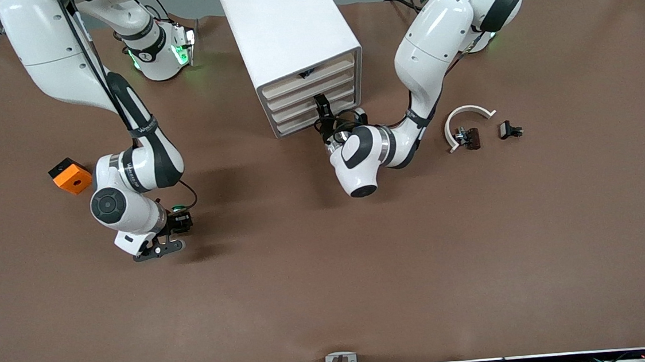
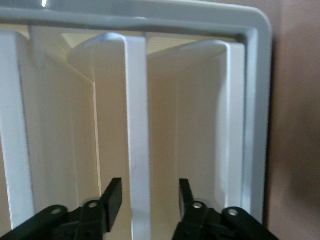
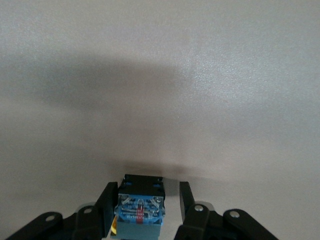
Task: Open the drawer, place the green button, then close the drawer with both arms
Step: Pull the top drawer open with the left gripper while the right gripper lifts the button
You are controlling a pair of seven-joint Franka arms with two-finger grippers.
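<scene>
Front view: brown table [image 1: 398, 267]; grey floor along the top edge. White cabinet [image 1: 294, 45] between the arm bases, four beige drawers. Left gripper [image 1: 322, 107] at a lower drawer [image 1: 310, 110] front. Right gripper [image 1: 179, 224] low over the mat, toward the right arm's end. Orange block [image 1: 70, 175] nearby.

Left wrist view: fingers [image 2: 114, 196] parted, straddling a white front lip [image 2: 137, 130].

Right wrist view: fingers [image 3: 106, 206] parted around the button [image 3: 140, 207], bluish base showing; pale mat [image 3: 160, 75] below.
</scene>
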